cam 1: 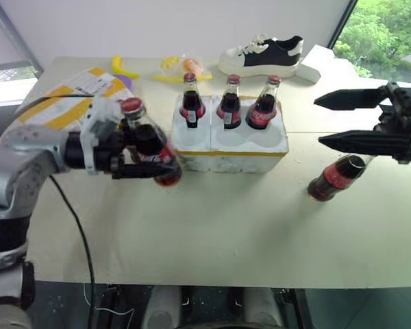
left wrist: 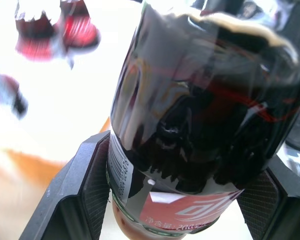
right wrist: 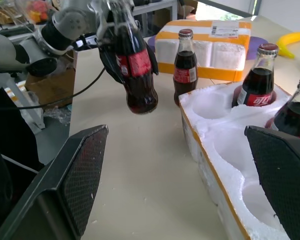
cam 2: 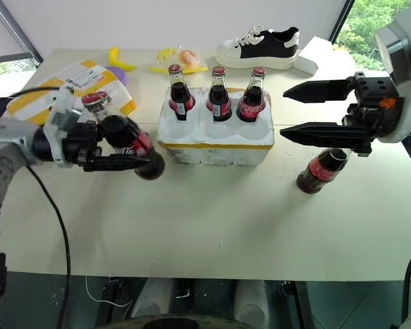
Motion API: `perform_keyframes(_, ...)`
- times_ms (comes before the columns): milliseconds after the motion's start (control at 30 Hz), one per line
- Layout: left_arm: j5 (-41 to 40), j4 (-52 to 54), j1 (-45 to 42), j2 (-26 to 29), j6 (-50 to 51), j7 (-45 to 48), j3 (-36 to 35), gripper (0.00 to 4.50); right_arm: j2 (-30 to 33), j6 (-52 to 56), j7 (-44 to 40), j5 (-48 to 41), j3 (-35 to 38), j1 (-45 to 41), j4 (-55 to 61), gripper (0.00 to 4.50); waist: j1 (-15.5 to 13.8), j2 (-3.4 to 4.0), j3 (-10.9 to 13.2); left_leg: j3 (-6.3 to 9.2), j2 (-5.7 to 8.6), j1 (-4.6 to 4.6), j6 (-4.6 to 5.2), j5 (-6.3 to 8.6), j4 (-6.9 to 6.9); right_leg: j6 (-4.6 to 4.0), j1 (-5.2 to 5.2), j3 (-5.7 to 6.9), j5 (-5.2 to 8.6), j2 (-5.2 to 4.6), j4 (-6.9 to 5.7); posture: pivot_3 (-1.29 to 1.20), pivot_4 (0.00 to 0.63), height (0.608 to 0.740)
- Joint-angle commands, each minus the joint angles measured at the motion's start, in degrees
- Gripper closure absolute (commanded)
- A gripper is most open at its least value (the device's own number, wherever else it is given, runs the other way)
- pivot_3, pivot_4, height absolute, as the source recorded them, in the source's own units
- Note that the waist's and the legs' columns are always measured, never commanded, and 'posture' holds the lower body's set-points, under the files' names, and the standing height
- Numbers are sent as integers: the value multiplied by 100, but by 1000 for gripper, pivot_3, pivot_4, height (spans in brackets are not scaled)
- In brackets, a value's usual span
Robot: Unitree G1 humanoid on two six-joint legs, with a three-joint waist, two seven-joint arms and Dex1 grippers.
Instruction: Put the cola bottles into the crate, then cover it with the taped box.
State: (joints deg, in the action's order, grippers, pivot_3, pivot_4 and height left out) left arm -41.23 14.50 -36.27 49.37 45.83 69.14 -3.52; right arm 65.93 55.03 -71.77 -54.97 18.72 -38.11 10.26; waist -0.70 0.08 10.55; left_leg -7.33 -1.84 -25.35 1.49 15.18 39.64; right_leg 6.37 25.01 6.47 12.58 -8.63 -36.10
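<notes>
1. Pale tabletop [cam 1: 212, 233] runs under a white wall, with a black-and-white sneaker [cam 1: 264, 55] and yellow odds and ends along its far edge.
2. Behind the left gripper [cam 2: 127, 154] lies the taped box [cam 1: 72, 96], flat on the table, its shipping label facing up.
3. Left gripper pinches 1 cola bottle [cam 2: 120, 133] across the label, clear of the table; the bottle's long axis is tilted, cap up and toward the arm, base down and toward the crate.
4. In the right wrist view, 1 more bottle [right wrist: 185, 67] stands upright on the table beyond that held bottle, between the taped box and the crate.
5. Just to the right of the left gripper sits the crate [cam 1: 229, 147], its long side facing the robot. The far row of 3 wells holds 3 upright bottles [cam 1: 230, 103], caps up; the near row of 3 wells is empty.
6. Right gripper [cam 1: 342, 120] hangs above the table to the right of the crate, fingers spread wide and pointing toward it, holding nothing.
7. Directly below the right gripper, a bottle [cam 1: 335, 177] stands on the table, its neck hidden behind the lower finger.
</notes>
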Motion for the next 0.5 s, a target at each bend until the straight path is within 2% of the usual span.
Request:
perform_keyframes(33, 66, -8, -710, -306, 96, -231, 384, 1686, -21, -67, 121, -179, 324, 20, 206, 0, -12, -3, 2, 4, 1, -1, 0, 0, 7, 0, -4, 2, 0, 2, -1, 0, 150, 740)
perform_keyframes(200, 381, -631, -1768, -1203, 335, -1002, 789, 1686, -85, -39, 342, -287, 468, 164, 299, 0, -18, -10, 6, 10, 1, -3, 10, 5, 29, 3, -15, 3, -1, 3, -1, 0, 150, 740)
perform_keyframes(333, 755, -1369, -2635, -2116, 722, -2050, 946, 1686, -146, -4, 532, -384, 696, 462, 481, 0, -37, -25, 15, 15, 0, -4, 15, 7, 36, 10, -18, 5, -3, 5, -2, 0, 150, 740)
perform_keyframes(500, 1157, -1819, -3091, -2682, 742, -2459, 1222, 1686, -192, -38, 711, -481, 803, 647, 571, 0, -3, -29, 17, 10, 5, -6, 31, 17, 39, 21, -24, 1, -9, -3, 10, 0, 150, 740)
